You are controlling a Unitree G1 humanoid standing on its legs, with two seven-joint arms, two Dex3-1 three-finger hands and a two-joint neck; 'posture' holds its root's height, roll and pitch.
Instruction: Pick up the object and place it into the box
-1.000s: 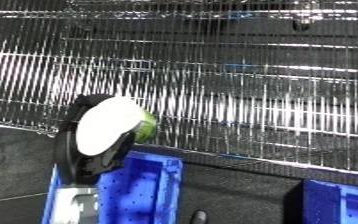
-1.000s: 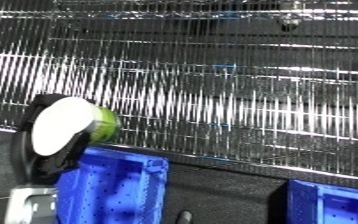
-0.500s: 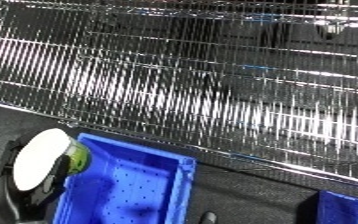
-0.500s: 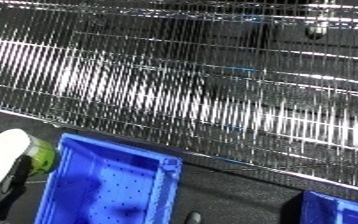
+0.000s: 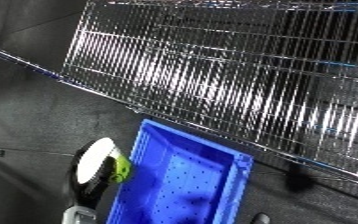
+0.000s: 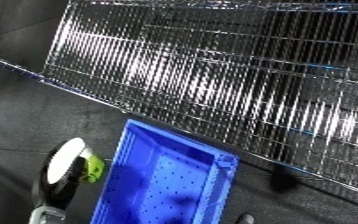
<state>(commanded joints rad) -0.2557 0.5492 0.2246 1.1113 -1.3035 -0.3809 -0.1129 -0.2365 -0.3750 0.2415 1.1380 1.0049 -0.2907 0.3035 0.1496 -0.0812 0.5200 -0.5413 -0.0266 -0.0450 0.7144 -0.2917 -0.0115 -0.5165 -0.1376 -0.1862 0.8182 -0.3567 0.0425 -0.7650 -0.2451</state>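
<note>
Lower left of the frame: the left hand (image 5: 94, 170) shows its white back, fingers curled round a yellow-green object (image 5: 120, 170) that peeks out on its right side. Hand and object sit just beside the left wall of the blue bin (image 5: 238, 175), at its outer edge. A wire rack (image 5: 246, 75) fills the upper frame. The right hand is out of sight.
</note>
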